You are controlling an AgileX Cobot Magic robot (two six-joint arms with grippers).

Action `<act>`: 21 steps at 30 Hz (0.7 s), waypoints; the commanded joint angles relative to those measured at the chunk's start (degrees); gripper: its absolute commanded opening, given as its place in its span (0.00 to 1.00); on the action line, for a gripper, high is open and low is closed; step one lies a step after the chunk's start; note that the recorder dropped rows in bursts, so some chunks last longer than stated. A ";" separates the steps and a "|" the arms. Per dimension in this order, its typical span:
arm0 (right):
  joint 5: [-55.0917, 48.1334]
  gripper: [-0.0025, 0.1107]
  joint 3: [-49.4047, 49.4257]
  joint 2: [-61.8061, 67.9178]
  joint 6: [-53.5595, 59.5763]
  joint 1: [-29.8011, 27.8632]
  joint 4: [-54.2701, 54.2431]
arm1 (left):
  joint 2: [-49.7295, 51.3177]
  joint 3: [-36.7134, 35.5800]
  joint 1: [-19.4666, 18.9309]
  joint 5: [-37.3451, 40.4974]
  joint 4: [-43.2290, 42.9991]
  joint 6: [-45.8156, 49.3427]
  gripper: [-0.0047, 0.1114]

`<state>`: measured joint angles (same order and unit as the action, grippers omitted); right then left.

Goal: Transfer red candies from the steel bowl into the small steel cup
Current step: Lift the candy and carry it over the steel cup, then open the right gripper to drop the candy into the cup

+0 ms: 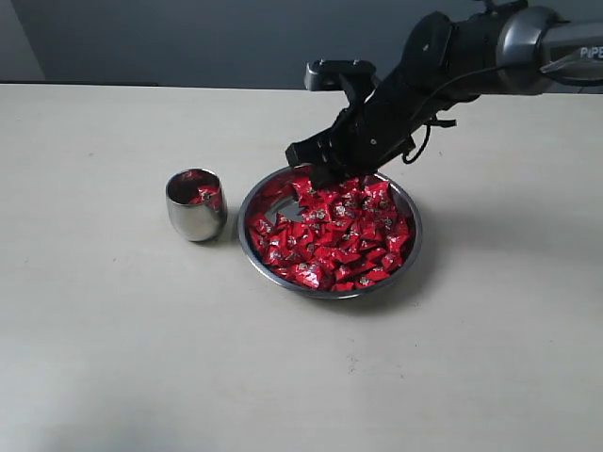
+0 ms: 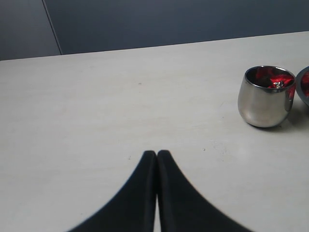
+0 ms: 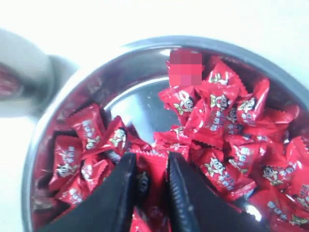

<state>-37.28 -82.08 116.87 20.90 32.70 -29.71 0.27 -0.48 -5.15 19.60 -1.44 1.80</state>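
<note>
The steel bowl (image 1: 247, 202) sits mid-table, heaped with red candies (image 1: 344, 235). Left of it stands the small steel cup (image 1: 196, 218), with a few red candies (image 2: 273, 77) inside. My right gripper (image 1: 316, 174) reaches down into the bowl's far-left side. In the right wrist view its fingers (image 3: 126, 169) are shut on one red candy (image 3: 153, 169) among the pile, beside a bare patch of the bowl (image 3: 130, 104). My left gripper (image 2: 157, 153) is shut and empty, well above bare table, well away from the cup (image 2: 264, 104). The exterior view does not show it.
The pale table (image 1: 113, 358) spreads wide around the bowl and cup. A dark wall (image 1: 188, 38) runs behind its far edge. The bowl's rim (image 2: 304, 87) just shows beside the cup in the left wrist view.
</note>
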 commanded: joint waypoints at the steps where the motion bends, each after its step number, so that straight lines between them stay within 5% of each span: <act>1: -0.69 0.03 -0.41 -2.89 1.11 0.44 -5.48 | -0.27 0.48 0.05 -0.34 -0.11 -0.11 0.04; 21: -4.59 0.03 -24.96 12.56 1.14 11.35 -7.84 | -0.27 0.48 0.05 -0.34 -0.11 -0.11 0.04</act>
<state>-41.42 -105.23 127.75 22.42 43.61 -37.93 0.27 -0.48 -5.15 19.60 -1.44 1.80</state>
